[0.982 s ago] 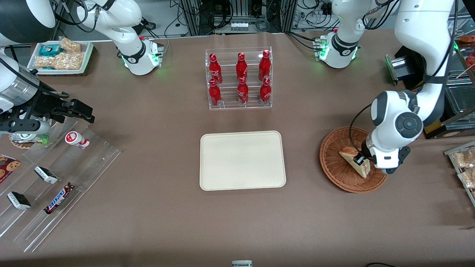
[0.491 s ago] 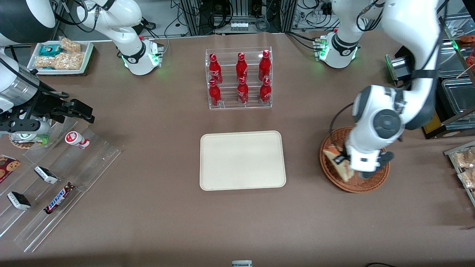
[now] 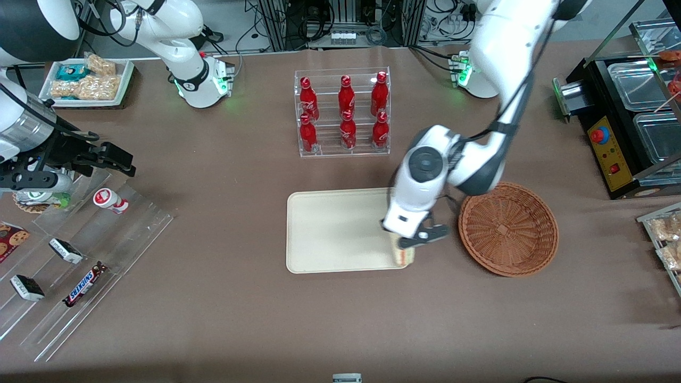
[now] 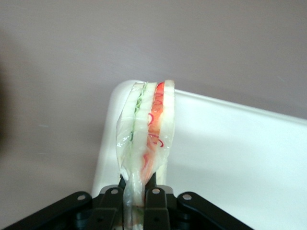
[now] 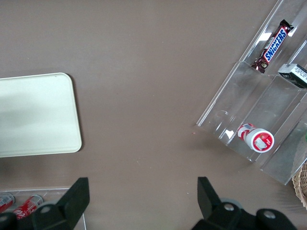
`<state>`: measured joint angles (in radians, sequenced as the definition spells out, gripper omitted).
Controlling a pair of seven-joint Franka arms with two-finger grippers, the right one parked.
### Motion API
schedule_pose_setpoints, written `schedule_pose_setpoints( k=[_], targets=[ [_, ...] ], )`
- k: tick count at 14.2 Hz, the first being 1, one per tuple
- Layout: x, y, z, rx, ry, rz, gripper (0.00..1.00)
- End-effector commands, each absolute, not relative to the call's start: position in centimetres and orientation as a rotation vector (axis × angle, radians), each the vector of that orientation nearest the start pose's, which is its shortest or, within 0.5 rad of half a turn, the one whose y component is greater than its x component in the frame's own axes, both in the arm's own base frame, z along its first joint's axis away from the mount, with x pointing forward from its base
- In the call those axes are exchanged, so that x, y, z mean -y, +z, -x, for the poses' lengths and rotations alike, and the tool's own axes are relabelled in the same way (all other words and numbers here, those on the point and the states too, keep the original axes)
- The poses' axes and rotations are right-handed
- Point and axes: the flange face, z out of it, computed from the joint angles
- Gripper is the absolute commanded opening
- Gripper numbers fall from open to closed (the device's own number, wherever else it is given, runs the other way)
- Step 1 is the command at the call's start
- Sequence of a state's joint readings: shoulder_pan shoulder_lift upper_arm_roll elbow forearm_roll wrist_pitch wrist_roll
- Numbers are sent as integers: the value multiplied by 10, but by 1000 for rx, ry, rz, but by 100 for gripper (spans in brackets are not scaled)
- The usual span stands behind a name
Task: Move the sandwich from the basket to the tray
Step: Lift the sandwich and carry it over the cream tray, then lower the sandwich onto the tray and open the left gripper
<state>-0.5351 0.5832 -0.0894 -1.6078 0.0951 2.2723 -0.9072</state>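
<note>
My left gripper is shut on the sandwich, a pale bread wedge with green and orange-red filling. It holds it above the corner of the cream tray nearest the basket and the front camera. In the front view only the sandwich's tip shows below the wrist. The wrist view shows the fingers pinching the wedge, with the tray corner below it. The reddish-brown wicker basket stands beside the tray toward the working arm's end, with nothing in it.
A clear rack of red bottles stands farther from the front camera than the tray. Acrylic racks with snack bars lie toward the parked arm's end. A black box and packaged snacks lie at the working arm's end.
My left gripper has lifted the sandwich out of the basket and carried it sideways to the tray's near corner. The basket now holds nothing.
</note>
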Motion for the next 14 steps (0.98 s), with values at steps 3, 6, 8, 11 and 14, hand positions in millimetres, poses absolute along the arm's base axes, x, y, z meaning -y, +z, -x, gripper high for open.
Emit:
schedule_pose_setpoints(
  k=[3, 6, 8, 11, 14],
  targets=[
    [478, 267, -550, 97, -260, 3160, 9],
    [491, 253, -539, 136, -238, 3161, 9],
    [502, 243, -529, 209, -215, 3160, 9],
    [508, 240, -527, 236, -237, 3181, 11],
    [506, 241, -529, 217, -252, 3191, 100]
  ],
)
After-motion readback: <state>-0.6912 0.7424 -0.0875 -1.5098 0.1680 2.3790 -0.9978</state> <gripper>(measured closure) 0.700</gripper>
